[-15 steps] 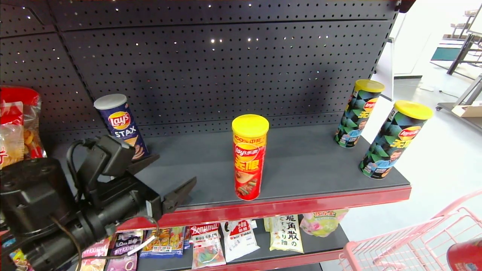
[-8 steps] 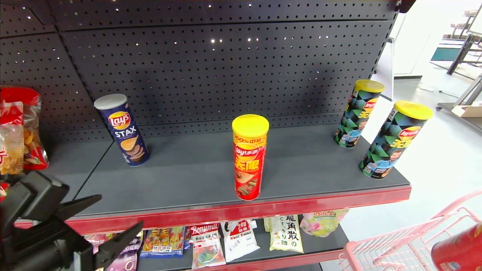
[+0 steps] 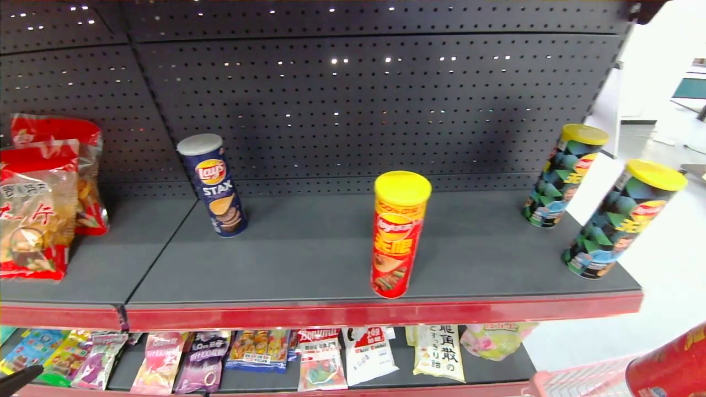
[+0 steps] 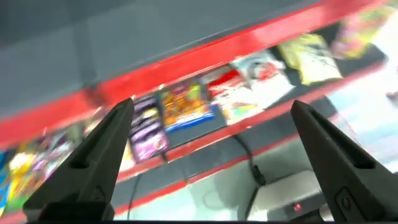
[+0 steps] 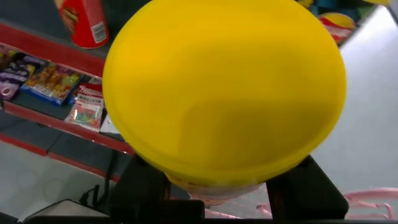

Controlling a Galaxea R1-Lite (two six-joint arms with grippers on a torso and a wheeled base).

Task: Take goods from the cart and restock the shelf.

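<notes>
My right claw grips a red chip can with a yellow lid, held past the shelf's front right corner, beside the cart. My left claw gapes wide, empty.

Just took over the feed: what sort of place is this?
Most likely a shop aisle, or a mock-up of one: a pegboard-backed shelf holding chip cans, snack bags on the tier below, and a pink cart alongside.

Red can cut off at head view's corner, its body hidden beneath yellow lid in right wrist view; lower-shelf packets blurred.
</notes>
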